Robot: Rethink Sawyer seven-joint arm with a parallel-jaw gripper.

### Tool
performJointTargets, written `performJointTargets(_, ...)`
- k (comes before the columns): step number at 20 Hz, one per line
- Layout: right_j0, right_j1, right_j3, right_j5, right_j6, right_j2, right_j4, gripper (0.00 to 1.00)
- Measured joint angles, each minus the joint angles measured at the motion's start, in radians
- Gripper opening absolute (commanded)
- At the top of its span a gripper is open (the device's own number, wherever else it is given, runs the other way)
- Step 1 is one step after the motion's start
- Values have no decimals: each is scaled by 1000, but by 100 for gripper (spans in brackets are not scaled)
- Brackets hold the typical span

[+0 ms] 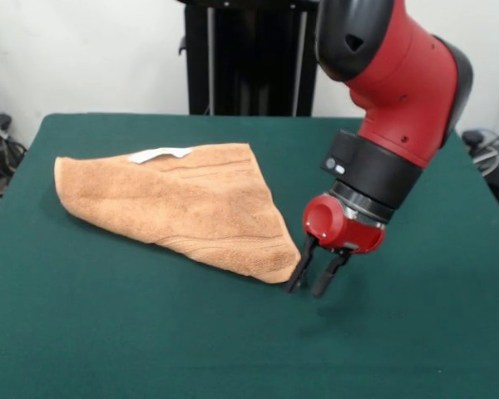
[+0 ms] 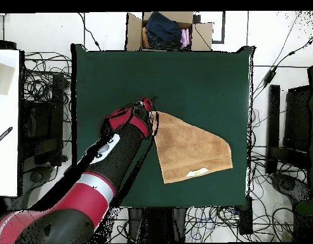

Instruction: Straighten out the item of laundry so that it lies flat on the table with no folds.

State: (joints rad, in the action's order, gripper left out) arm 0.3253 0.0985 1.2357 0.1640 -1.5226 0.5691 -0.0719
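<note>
Towel (image 1: 183, 204) lies folded in a triangle on table (image 1: 150, 332); gripper (image 1: 314, 274), fingers apart, just beside its corner.

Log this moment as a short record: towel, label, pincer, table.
towel: orange-tan towel, folded into a rough triangle, not yet flat
label: white label on the towel's far edge in the front view
pincer: pincer open, fingers pointing down beside the towel's pointed corner, holding nothing
table: green table, towel left of centre in the front view
</note>
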Motion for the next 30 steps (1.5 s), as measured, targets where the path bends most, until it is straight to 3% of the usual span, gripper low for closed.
performJointTargets(9,-9,34,49,0,0,0,0,100)
performJointTargets(30,-7,4,52,0,0,0,0,100)
